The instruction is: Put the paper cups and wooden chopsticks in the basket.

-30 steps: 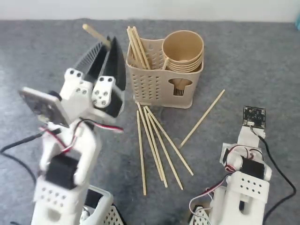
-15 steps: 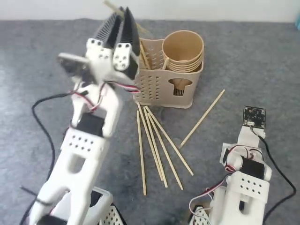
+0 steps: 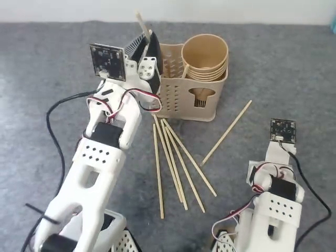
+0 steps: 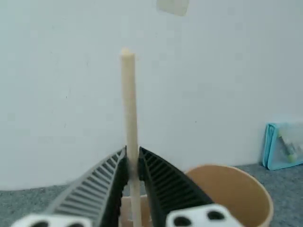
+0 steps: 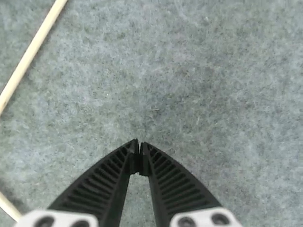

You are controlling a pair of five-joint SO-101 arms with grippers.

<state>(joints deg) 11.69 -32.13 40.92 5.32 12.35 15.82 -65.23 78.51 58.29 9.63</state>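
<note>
Chopstick (image 3: pixel 141 23) stands nearly upright, clamped between the jaws of my left end effector (image 3: pixel 146 46), with its upper end poking out above the tips. I hold it at the left rim of the basket (image 3: pixel 184 100). The stack of paper cups (image 3: pixel 205 52) sits in the basket's right compartment. On the grey counter (image 3: pixel 52 79) in front of the basket, the loose chopsticks (image 3: pixel 176 163) lie fanned out, and 1 single chopstick (image 3: pixel 227 133) lies apart to their right. My right end effector (image 5: pixel 138 158) is pressed together on nothing, pointing down at bare counter.
</note>
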